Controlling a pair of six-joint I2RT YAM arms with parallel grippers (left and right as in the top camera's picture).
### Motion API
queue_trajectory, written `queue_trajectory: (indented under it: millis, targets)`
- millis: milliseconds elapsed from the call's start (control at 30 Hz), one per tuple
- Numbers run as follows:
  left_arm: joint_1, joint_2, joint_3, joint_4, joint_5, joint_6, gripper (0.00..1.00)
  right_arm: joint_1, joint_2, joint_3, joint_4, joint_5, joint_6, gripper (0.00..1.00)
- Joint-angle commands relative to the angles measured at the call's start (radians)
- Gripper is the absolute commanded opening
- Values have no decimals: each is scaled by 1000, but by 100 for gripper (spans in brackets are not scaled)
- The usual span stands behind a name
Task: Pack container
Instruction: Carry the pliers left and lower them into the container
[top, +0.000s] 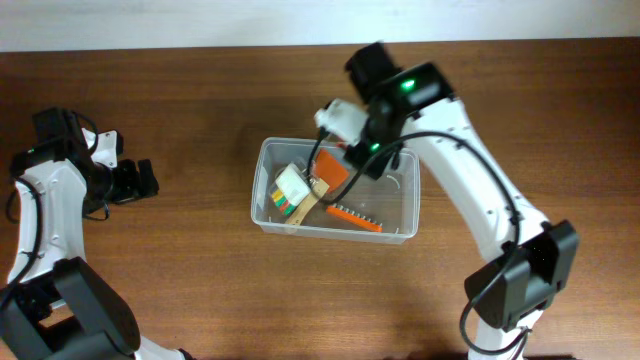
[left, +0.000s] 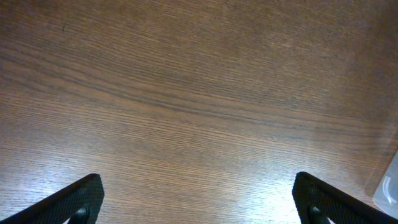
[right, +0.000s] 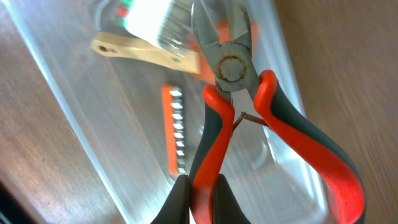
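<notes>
The clear plastic container (top: 336, 233) stands in the middle of the table. It also shows in the right wrist view (right: 81, 118). My right gripper (right: 200, 198) is shut on one handle of red-and-grey pliers (right: 231, 68) and holds them over the container's inside, jaws pointing away. In the overhead view the right gripper (top: 362, 156) hangs over the container's back part, and the pliers (top: 330, 172) are mostly hidden by it. My left gripper (left: 199, 199) is open and empty over bare wood at the far left of the table (top: 140, 180).
Inside the container lie a spatula with a pale wooden handle (right: 146, 51) and an orange head, a white item, and an orange strip of metal bits (right: 175, 130), which also shows overhead (top: 355, 216). A container corner (left: 388, 186) shows at the left wrist view's right edge.
</notes>
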Motion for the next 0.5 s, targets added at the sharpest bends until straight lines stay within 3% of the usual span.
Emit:
queue_trajectory:
  millis: [0,133,333,467]
  targets:
    - [3,-17,-5,3,7,-5,99,27,33,-82,46,-10,-49,4]
    - [3,-17,-5,3,8,-5,99,33,36,-244,171,-21,-49,5]
    - [2,-17,-5,2,8,-5,99,24,36,-442,287,-21,-49,23]
    - [2,-17,-5,1,8,-5,99,24,36,-470,291,-21,-49,27]
